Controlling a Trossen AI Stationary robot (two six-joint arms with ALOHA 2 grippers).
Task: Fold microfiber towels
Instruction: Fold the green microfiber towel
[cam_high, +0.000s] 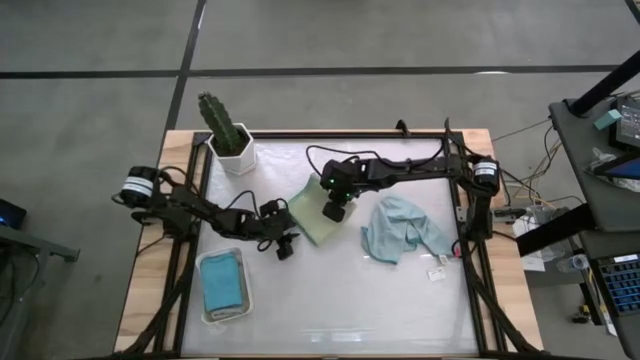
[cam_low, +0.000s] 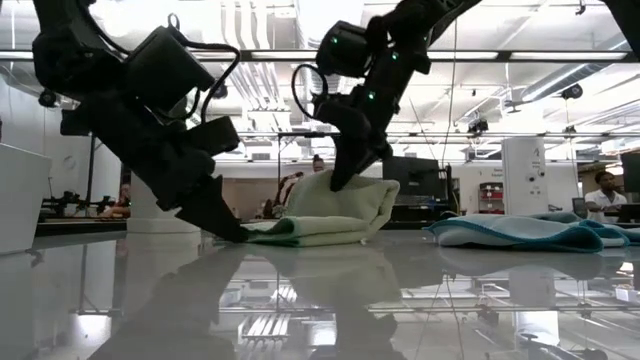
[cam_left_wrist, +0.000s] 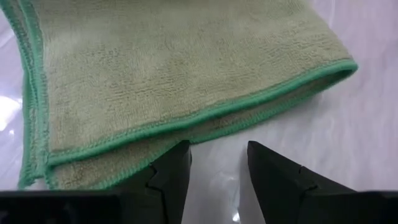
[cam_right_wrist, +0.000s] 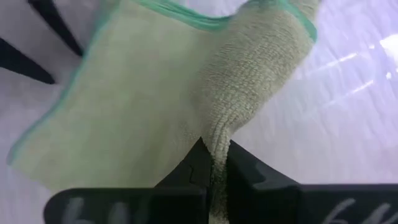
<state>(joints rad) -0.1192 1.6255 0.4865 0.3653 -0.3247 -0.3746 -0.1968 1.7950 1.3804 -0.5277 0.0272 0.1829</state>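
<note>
A sage green towel (cam_high: 312, 215) with a green stitched border lies folded on the white table, between my two grippers. My right gripper (cam_right_wrist: 214, 158) is shut on a raised part of it, on the towel's right side. My left gripper (cam_left_wrist: 214, 165) is open and low at the towel's near-left edge (cam_left_wrist: 186, 121), fingers slanting down toward it. A pale blue towel (cam_high: 400, 232) lies crumpled to the right. A teal towel (cam_high: 222, 282) lies in the white tray (cam_high: 205, 312). My right gripper pinches a bunched ridge of the sage green towel (cam_right_wrist: 217, 134) between its two fingers, coming from above and slanting down. That part is pulled up into a hump (cam_low: 360, 195), while the rest of the towel lies on the table. My left gripper: I cannot tell whether its fingertip (cam_left_wrist: 177, 155) touches the towel's stitched edge.
A potted cactus (cam_high: 228, 135) stands at the far left corner of the table. A small white tag (cam_high: 437, 272) lies near the pale blue towel. The table's near half between tray and right frame is bare white surface (cam_high: 350, 300).
</note>
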